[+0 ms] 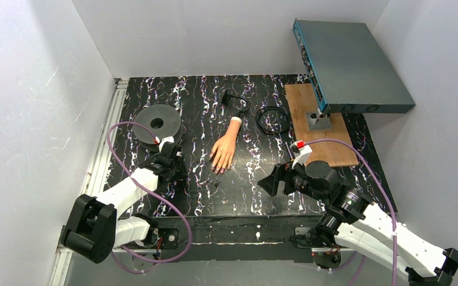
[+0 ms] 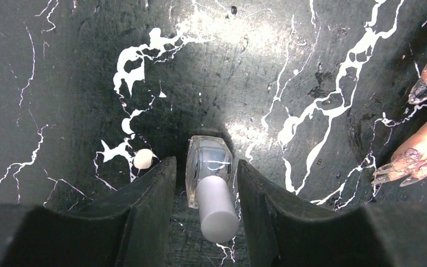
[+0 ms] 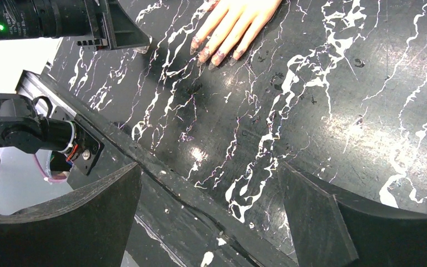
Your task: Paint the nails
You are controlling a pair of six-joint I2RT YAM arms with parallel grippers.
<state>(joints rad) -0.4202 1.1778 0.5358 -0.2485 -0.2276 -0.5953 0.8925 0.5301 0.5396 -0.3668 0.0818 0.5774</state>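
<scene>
A flesh-coloured mannequin hand (image 1: 223, 152) lies mid-table, fingers toward me; its dark purplish nails (image 1: 217, 168) also show in the left wrist view (image 2: 422, 92) and the right wrist view (image 3: 208, 55). A clear glass polish bottle (image 2: 208, 161) with a white cap (image 2: 218, 208) stands on the black marbled table (image 1: 244, 185). My left gripper (image 2: 205, 167) straddles it with narrow gaps on both sides, jaws open. In the top view the left gripper (image 1: 172, 165) hides the bottle, left of the hand. My right gripper (image 3: 208, 172) is open wide and empty, over the table's near edge (image 1: 271, 182).
A black spool (image 1: 158, 122) sits back left. Black cables (image 1: 271, 119) lie behind the hand. A wooden board (image 1: 319, 125) carries a stand with a tilted grey box (image 1: 349, 65) at back right. A small white blob (image 2: 143, 159) lies by my left finger.
</scene>
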